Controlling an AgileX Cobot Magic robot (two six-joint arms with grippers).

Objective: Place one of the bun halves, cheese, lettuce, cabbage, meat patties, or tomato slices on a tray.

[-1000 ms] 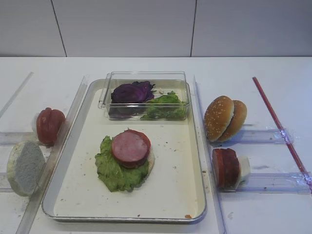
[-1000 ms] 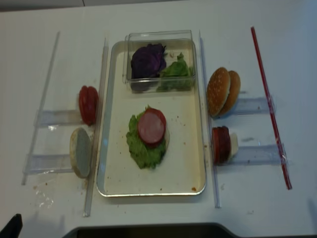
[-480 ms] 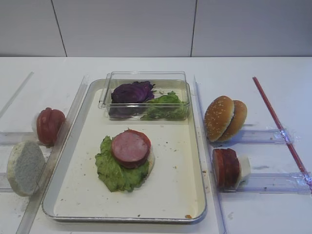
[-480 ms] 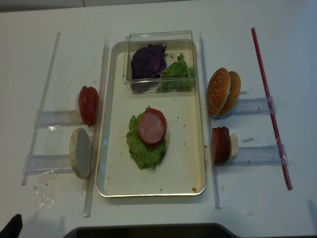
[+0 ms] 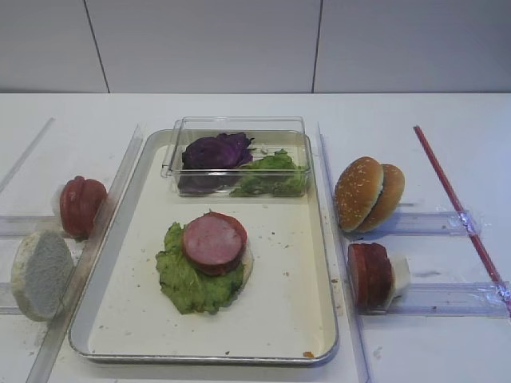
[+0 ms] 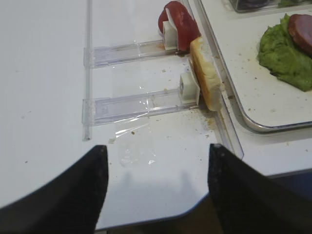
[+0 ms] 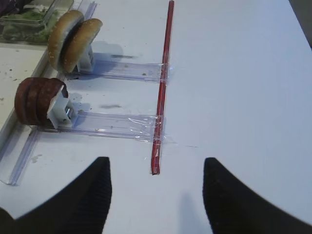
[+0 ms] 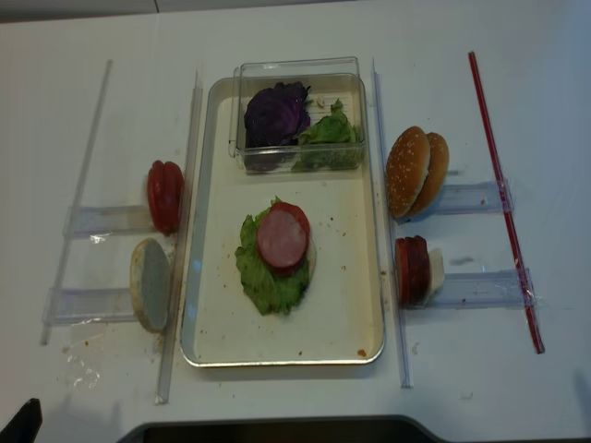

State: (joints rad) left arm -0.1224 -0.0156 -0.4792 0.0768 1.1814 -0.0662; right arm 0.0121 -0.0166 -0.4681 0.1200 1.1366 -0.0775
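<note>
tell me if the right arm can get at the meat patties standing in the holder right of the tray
Probably yes. The right gripper hangs open over bare table, and the meat patties stand on edge ahead to its left with nothing between. Only the red strip lies nearby, off to the side of that path.

A white tabletop (image 5: 239,108) carries everything. A small clear plastic box (image 5: 237,126) sits toward its far edge, near the middle. A thin red rod (image 5: 455,199) lies along the right side, running from the far edge toward the near right corner. Clear plastic strips (image 5: 427,223) lie flat on both sides, taped down, two on the right crossing under the rod, two near the left edge (image 8: 97,220). Behind the tabletop stands a pale panelled wall (image 5: 200,44).
</note>
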